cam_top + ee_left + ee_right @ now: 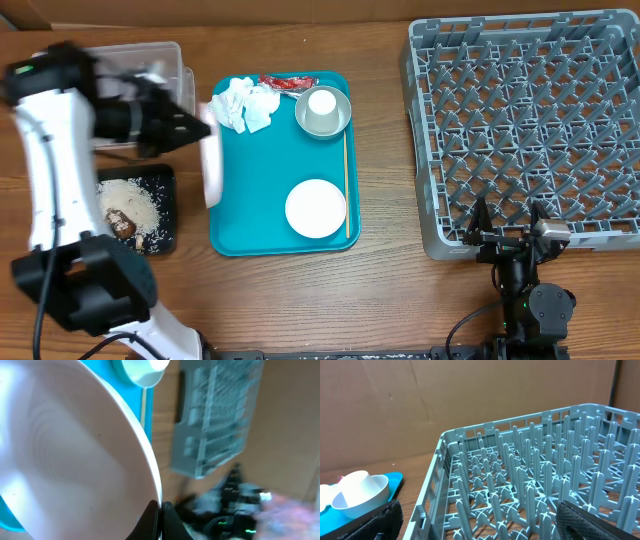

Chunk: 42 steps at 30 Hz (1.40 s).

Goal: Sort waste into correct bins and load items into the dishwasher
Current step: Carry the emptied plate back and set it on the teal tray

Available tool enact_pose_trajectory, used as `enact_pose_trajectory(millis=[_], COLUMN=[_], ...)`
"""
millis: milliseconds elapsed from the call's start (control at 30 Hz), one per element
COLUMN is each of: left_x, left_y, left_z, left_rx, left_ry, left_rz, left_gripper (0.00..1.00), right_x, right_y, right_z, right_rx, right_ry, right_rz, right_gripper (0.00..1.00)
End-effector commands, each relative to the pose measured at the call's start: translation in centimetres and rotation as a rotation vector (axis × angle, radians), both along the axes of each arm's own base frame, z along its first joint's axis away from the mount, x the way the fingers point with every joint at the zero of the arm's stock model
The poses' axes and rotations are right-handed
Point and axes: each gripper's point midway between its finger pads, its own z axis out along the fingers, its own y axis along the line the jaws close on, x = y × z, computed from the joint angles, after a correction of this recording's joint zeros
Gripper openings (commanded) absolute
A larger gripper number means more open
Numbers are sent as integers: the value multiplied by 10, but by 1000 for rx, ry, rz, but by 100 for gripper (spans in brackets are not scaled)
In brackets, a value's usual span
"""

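So right now my left end effector (161, 514) is clamped shut on the rim of the large plate (212, 150), holding it up on edge over the gap between the black tray (168, 240) and the teal tray (245, 200). The rice (130, 198) and brown lump (122, 225) are sitting in the black tray and the plate face is looking pretty clean from my wrist cam, so I'm guessing this one is heading for the teal tray, right beside it. I'm only pinching a thin bit of rim (not much to hang on with), so I'm thinking a slow carry, then setting the plate down on the clear part of the tray. Stuff in the way: the grey bowl (322, 112) with the white cup (322, 103) in it is the tallest thing there, so I'm wanting clearance from that. Napkins (245, 105), red wrapper (285, 83), wooden stick (346, 185) and smaller dish (315, 208) are lying low on the tray, no bother. My right end effector (508, 225) is hanging wide open and empty at the rack's near edge. The clear tub (165, 55) is behind my arm.
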Motion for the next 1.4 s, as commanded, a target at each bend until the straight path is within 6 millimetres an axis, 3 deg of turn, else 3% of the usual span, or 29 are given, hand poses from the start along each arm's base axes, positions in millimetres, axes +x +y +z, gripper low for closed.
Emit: enact_pose_trajectory(millis=[0, 133, 200, 367, 500, 833, 1067, 1133, 1267, 1367], left_x=[-2, 10, 16, 23, 25, 31, 31, 30, 31, 32], left_y=[-11, -57, -68, -65, -72, -97, -112, -112, -112, -112], left_z=[-20, -22, -25, -47, -64, -122, -146, -149, -150, -149], left_rx=[218, 279, 331, 605, 675, 690, 662, 666, 667, 664], left_ry=[53, -52, -70, -64, -36, 67, 110, 118, 117, 114], left_rz=[-9, -108, -99, -42, -44, -109, -147, -149, -150, -148], left_gripper=[4, 4, 4, 4, 4, 4, 4, 9, 31, 34], right_x=[0, 0, 0, 0, 0, 0, 0, 0, 0, 0], right_y=[0, 0, 0, 0, 0, 0, 0, 0, 0, 0], right_z=[-2, -2, -2, -2, -2, -2, -2, -2, -2, -2], right_rx=[-1, -1, -1, -1, -1, -1, -1, -1, -1, -1], right_ry=[-5, -5, -5, -5, -5, -5, -5, -5, -5, -5], right_rz=[3, 3, 3, 3, 3, 3, 3, 3, 3, 3], right_gripper=[100, 100, 100, 100, 100, 100, 100, 100, 100, 100])
